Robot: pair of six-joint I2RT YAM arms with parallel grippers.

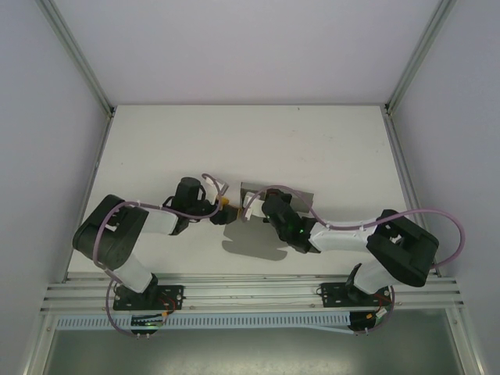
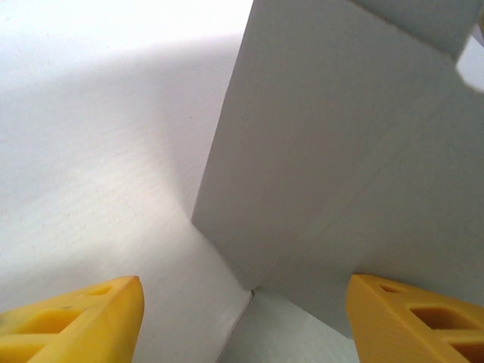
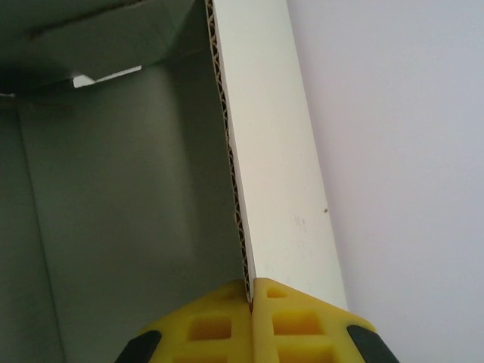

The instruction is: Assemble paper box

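The paper box [image 1: 251, 190] stands partly folded at the middle of the table, grey card with raised walls. My right gripper [image 1: 258, 209] comes at it from the right and hides much of it. In the right wrist view that gripper [image 3: 250, 296] is shut on the top edge of a box wall [image 3: 276, 151], whose corrugated edge runs away from the yellow fingertips, with the box's inside [image 3: 121, 189] to the left. My left gripper [image 1: 227, 205] sits just left of the box. Its yellow fingers [image 2: 83, 321] are open and wide apart, with an outer corner of the box [image 2: 340, 151] between them, untouched.
The white table [image 1: 156, 148] has free room behind and to both sides of the box. Enclosure walls with metal posts [image 1: 86, 70] border it left and right. Aluminium rails [image 1: 250, 293] and both arm bases run along the near edge.
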